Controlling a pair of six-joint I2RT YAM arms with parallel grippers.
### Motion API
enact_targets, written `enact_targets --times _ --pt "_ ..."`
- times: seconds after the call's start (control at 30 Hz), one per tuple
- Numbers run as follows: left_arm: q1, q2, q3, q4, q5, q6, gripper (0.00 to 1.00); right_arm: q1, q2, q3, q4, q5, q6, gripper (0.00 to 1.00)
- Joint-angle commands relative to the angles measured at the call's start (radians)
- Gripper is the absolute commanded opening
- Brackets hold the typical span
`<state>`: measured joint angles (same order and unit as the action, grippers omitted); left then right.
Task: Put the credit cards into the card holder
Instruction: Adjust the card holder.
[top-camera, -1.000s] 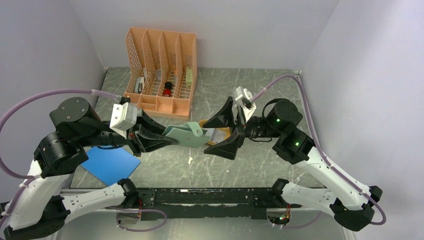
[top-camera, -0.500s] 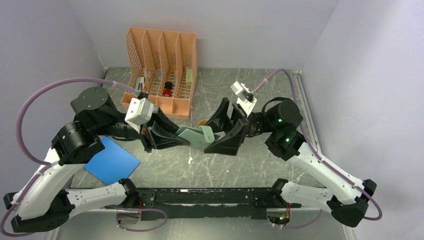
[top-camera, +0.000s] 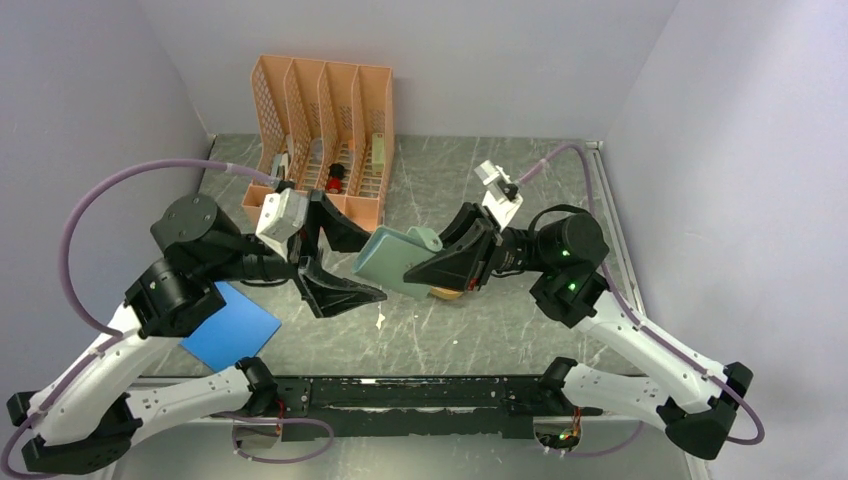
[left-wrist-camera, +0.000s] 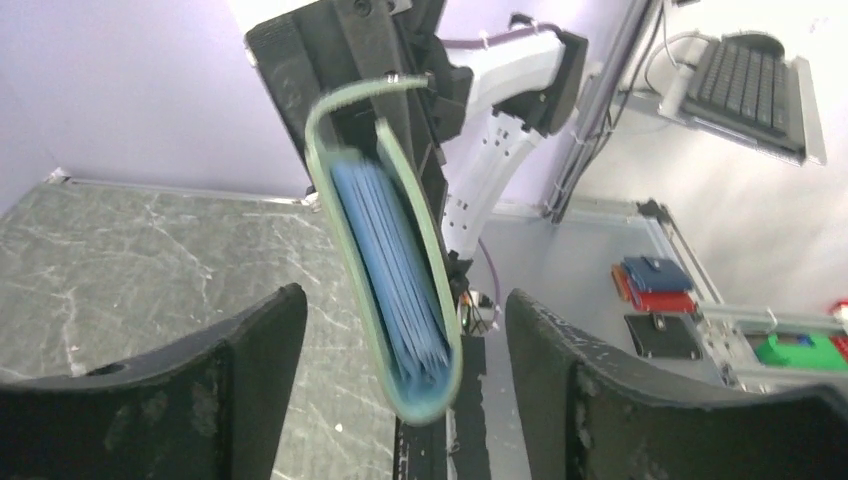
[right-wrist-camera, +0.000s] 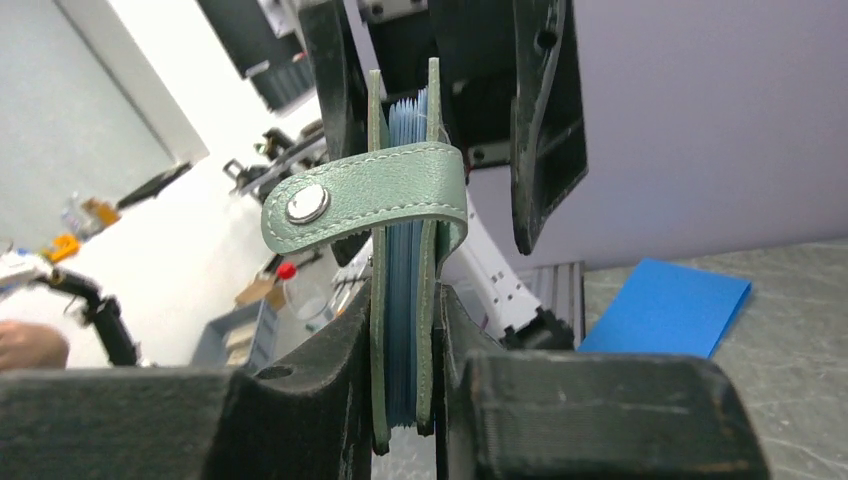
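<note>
Currently the right gripper (right-wrist-camera: 403, 310) is clamped on the card holder (top-camera: 390, 262), one finger pressed flat against each grey-green cover, and holds it clear of the table (top-camera: 500, 330). The grip sits on the lower part of the covers. This leaves the upper edge and the strap (right-wrist-camera: 360, 195) free ahead of the fingertips.

The left gripper (left-wrist-camera: 405, 310) faces it with its jaws wide apart and nothing in them. The holder stands edge-on in line with that gap, at or just beyond the fingertips, and touches neither finger. From this side the pale blue pockets (left-wrist-camera: 390, 260) show between the two covers.

Purpose of the arrangement, as I judge it: one tool steadies the holder in the air while the other gets clear access to the pocket side. The strap's snap end juts past one cover — it is not fastened.

The credit cards are not visible from where I stand. A sliver of orange tray (top-camera: 447, 293) shows directly below the right gripper, and the fingers hide whatever lies on it. No card is seated in a pocket as far as can be seen, so the task appears to be at an early stage.

Caution — a squeeze across both covers also presses the pockets shut. The covers will likely need spreading before a card can enter.
</note>
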<state>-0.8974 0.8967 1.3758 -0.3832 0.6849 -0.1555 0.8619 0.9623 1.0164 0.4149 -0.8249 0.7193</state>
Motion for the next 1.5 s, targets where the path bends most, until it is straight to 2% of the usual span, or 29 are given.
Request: enact_targets --times 0.0,0.27,0.57,0.7,0.8,1.03,1.1,1.23,1.33,1.47 --pt "0.006 -0.093 -0.126 0.295 -0.133 -0.172 0.79 0.0 -0.056 -0.007 0.139 0.175 0.038 0.0" --pt "0.005 -0.213 -0.323 0.534 -0.331 -0.354 0.9 0.0 -0.028 -0.034 0.255 0.277 0.102 0.0" --pt "0.005 -0.156 -0.401 0.781 -0.333 -0.484 0.93 0.0 0.005 -0.068 0.361 0.329 0.177 0.0" --pt "0.005 -0.104 -0.424 0.891 -0.356 -0.539 0.9 0.001 0.009 -0.093 0.39 0.366 0.197 0.0" --pt "0.006 -0.074 -0.449 0.969 -0.377 -0.582 0.84 0.001 -0.005 -0.122 0.406 0.418 0.206 0.0" --pt "0.005 0.014 -0.466 1.109 -0.355 -0.657 0.58 0.001 -0.012 -0.162 0.434 0.477 0.23 0.0" --pt "0.005 0.027 -0.461 1.115 -0.354 -0.662 0.49 0.001 -0.015 -0.164 0.429 0.482 0.23 0.0" --pt "0.005 0.022 -0.458 1.091 -0.375 -0.642 0.22 0.0 -0.022 -0.174 0.423 0.488 0.227 0.0" --pt "0.006 -0.005 -0.468 1.055 -0.422 -0.62 0.06 0.001 -0.035 -0.179 0.387 0.489 0.212 0.0" --pt "0.005 -0.048 -0.484 1.002 -0.492 -0.6 0.05 0.0 -0.062 -0.176 0.312 0.487 0.171 0.0"
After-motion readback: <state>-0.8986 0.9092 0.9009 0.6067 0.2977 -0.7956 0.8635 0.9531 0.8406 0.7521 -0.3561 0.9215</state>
